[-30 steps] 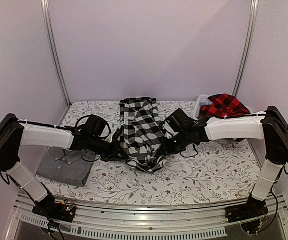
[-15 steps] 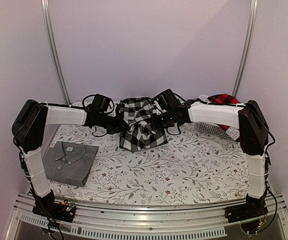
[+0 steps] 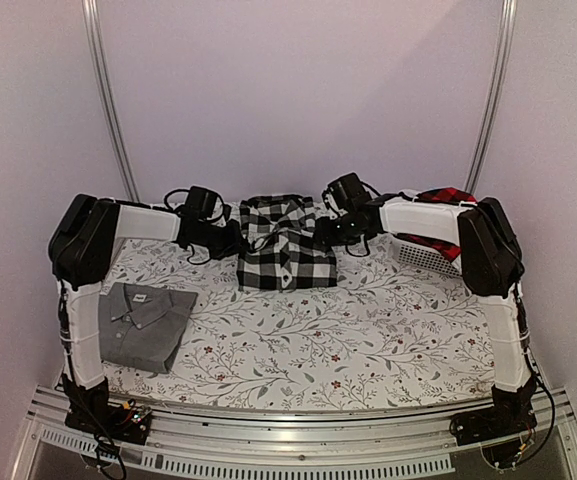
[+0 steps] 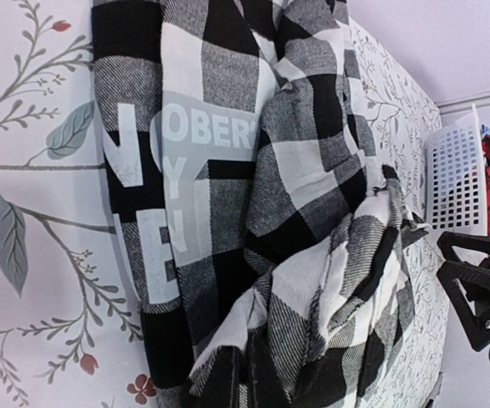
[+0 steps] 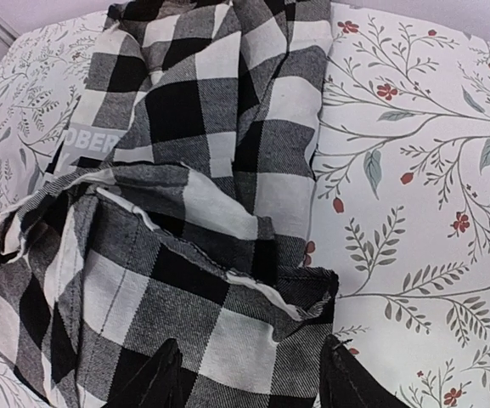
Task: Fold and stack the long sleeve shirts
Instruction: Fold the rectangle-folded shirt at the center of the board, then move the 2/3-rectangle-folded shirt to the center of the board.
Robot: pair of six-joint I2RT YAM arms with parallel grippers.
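Note:
The black-and-white check shirt (image 3: 286, 250) with white lettering lies folded in a compact square at the far middle of the table. My left gripper (image 3: 231, 240) is at its left edge, shut on a bunched fold of the cloth (image 4: 312, 297); its fingertips (image 4: 228, 382) stand close together on the fabric. My right gripper (image 3: 334, 231) is at the shirt's right edge, open, its fingers (image 5: 164, 374) wide apart over the cloth (image 5: 202, 195). The grey collared shirt (image 3: 143, 322) lies folded at the near left. The red-and-black check shirt (image 3: 448, 200) sits in the basket.
The white plastic basket (image 3: 420, 250) stands at the far right, close behind my right arm; it also shows in the left wrist view (image 4: 455, 178). The flowered tablecloth (image 3: 348, 340) covers the table. Metal posts and walls close in the back and the sides.
Both arms swung from mid-table to the far end, carrying the shirt's near part up and over. The shirt now lies as a short folded square at the back.

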